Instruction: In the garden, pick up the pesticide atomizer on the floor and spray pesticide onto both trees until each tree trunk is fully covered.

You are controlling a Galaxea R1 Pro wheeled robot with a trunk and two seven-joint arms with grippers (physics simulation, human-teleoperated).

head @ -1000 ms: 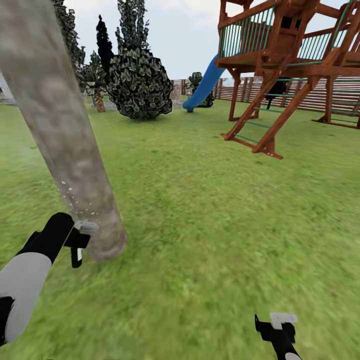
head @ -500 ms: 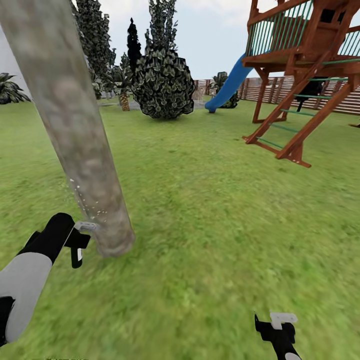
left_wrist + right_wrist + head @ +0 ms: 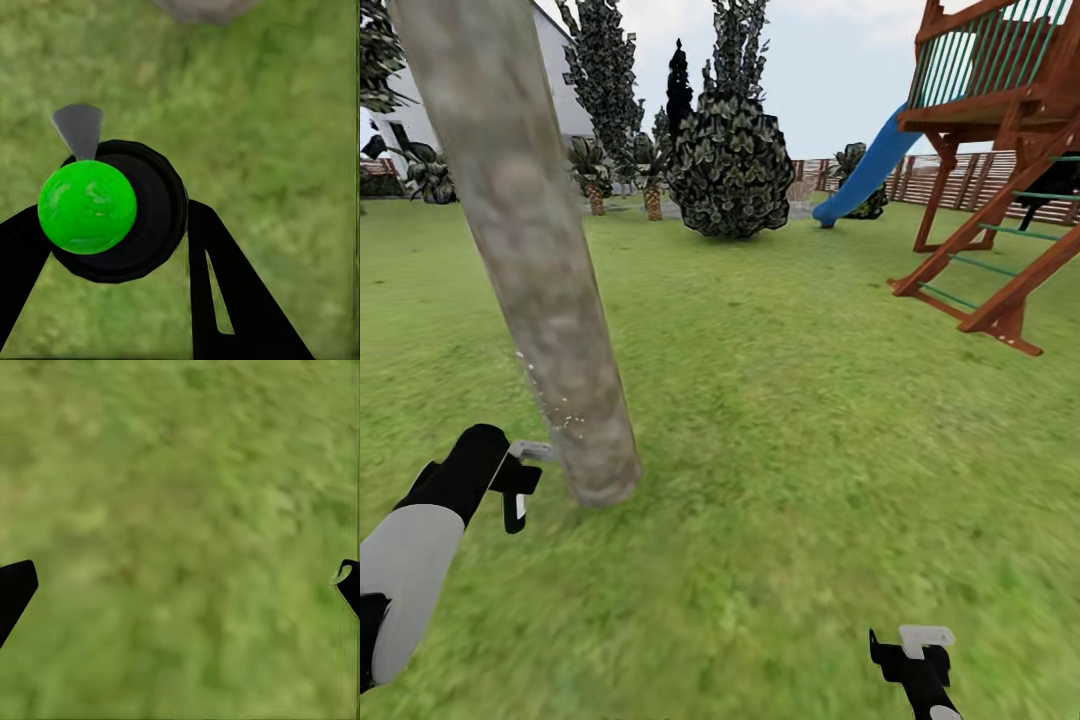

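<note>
— Where is the pesticide atomizer (image 3: 105,210)?
— Clamped between the left gripper's (image 3: 525,478) fingers, its nozzle a short way off the foot of the mottled tree trunk (image 3: 530,250), pale droplets on the bark.
— The right gripper (image 3: 180,585)?
— Spread wide, holding nothing, over the grass (image 3: 810,420)

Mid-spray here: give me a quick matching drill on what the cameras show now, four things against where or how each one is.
Things:
1. left gripper
2. right gripper
3. tree trunk
4. slide

Descriptions:
A. blue, at the wooden play tower
B. fingers spread wide over bare grass
C. leaning in the head view, white specks low on its bark
D. closed around the pesticide atomizer, close to the trunk's base

Pairs: 1-D, 2-B, 3-C, 4-A
</note>
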